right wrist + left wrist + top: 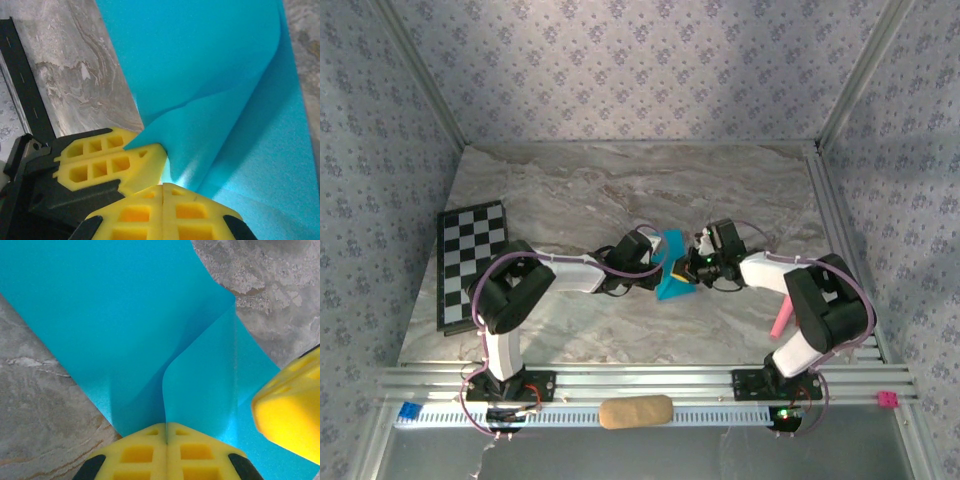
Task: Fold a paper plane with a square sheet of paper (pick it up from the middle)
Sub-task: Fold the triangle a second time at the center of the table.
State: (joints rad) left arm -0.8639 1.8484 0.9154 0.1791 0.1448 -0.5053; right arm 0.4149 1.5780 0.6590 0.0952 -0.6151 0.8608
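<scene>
Far to the left of the square sheet of paper (673, 272), a black-and-white checkered board (470, 262) lies flat on the marbled bench (620, 190), near the bench's left edge. A tan oblong block (635, 411) rests on the metal rail at the near side, well apart from the sheet and slightly to its left.

The left hand (167, 427) reaches in from the sheet's left side. Its yellow pads are pressed together, clenched on the sheet – in the left wrist view a curved fold of turquoise paper runs straight into the seam between them.

The sheet itself is at the middle of the bench, between the two hands. It is not flat: part of it lies on the marble and part stands up in a soft, bent fold.

The right hand (163, 187) comes in from the sheet's right side, just beside the left hand. Its pads are also closed, but with no paper between them, just over the sheet – the raised fold is bright at that spot.

Well to the right of the sheet, a pink stick (781, 320) lies partly hidden behind the right arm.
</scene>
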